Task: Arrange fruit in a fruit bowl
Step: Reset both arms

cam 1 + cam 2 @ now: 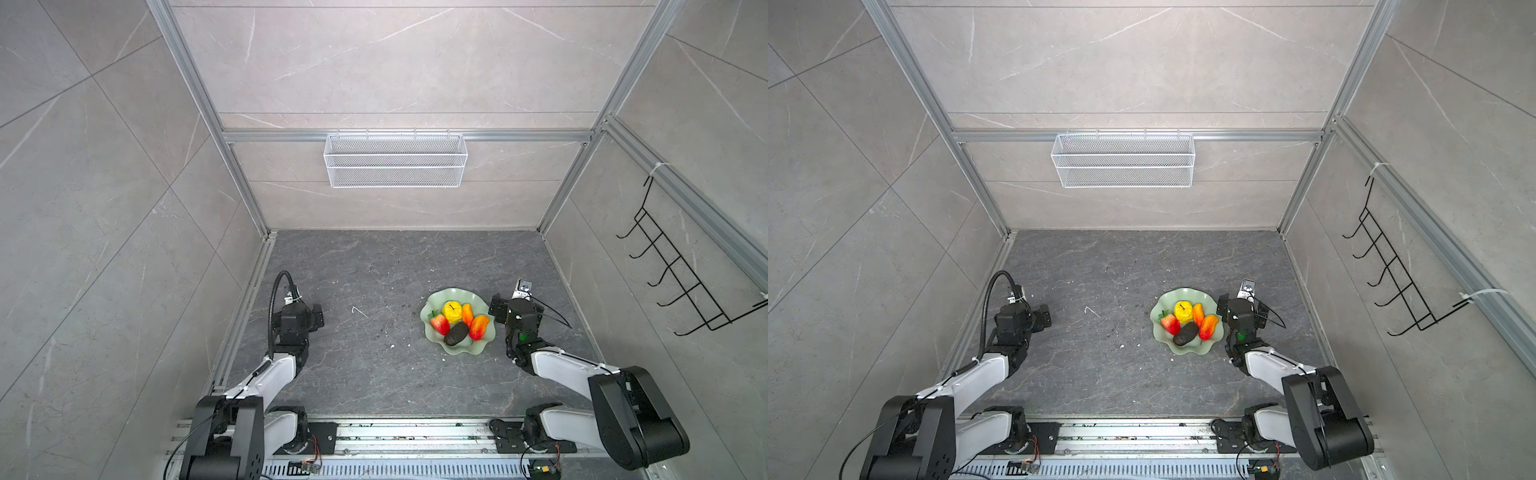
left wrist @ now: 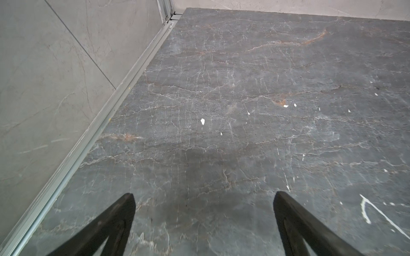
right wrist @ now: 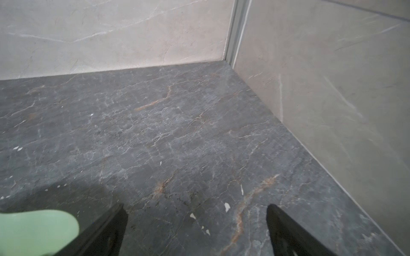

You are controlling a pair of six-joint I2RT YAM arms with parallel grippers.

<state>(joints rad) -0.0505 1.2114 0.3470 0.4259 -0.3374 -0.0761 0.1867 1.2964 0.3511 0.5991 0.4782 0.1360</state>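
Near me, over the dark table (image 1: pixel 374 282), the left gripper (image 2: pixel 203 195) has its fingers wide apart and holds nothing. The right gripper (image 3: pixel 196 207) is the same. Just beside it sits the fruit bowl (image 1: pixel 465 349), with the fruit (image 1: pixel 452 312) all inside. Farther away, a white wire basket (image 1: pixel 395 166) hangs on the back wall (image 1: pixel 395 212).

I can't find any words, numbers or signs to read here (I looked in every picture). The small white tag (image 1: pixel 291 297) on my left arm is too tiny to make out.
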